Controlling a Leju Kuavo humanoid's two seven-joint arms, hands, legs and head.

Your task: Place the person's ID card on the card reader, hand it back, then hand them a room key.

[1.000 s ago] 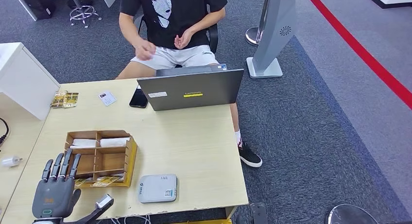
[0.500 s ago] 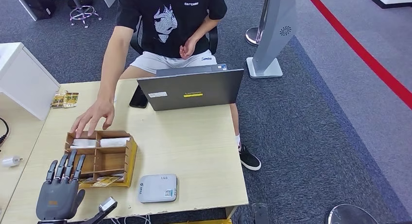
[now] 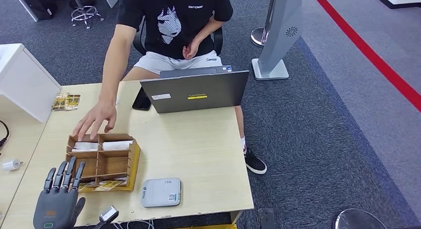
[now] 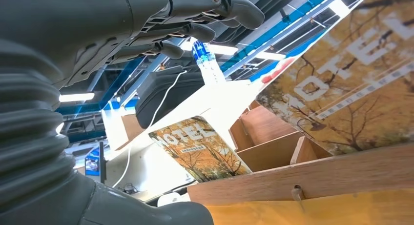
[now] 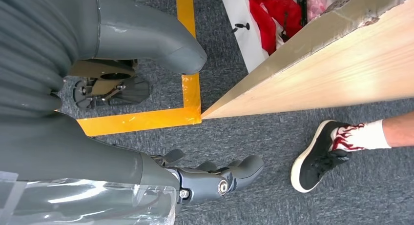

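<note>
Both hands empty: left hand (image 3: 58, 201) spread by organizer (image 3: 130, 162); right hand (image 5: 210, 178) loosely curled above carpet (image 5: 263, 132).

My left hand (image 3: 55, 201): matt dark-grey plastic, with a ribbed rubbery cover at the wrist. Counter (image 3: 198, 154): smooth pale wood-look laminate, chipped along its near edge. Card organiser (image 3: 102, 161): bare unvarnished wood with thin plywood dividers. Hotel key cards (image 4: 199, 148): glossy printed card with an autumn-tree picture. Card reader (image 3: 161, 192): smooth white plastic. Laptop (image 3: 194, 92): matt grey lid. Floor (image 3: 322, 114): rough grey carpet with a red tape line.
</note>
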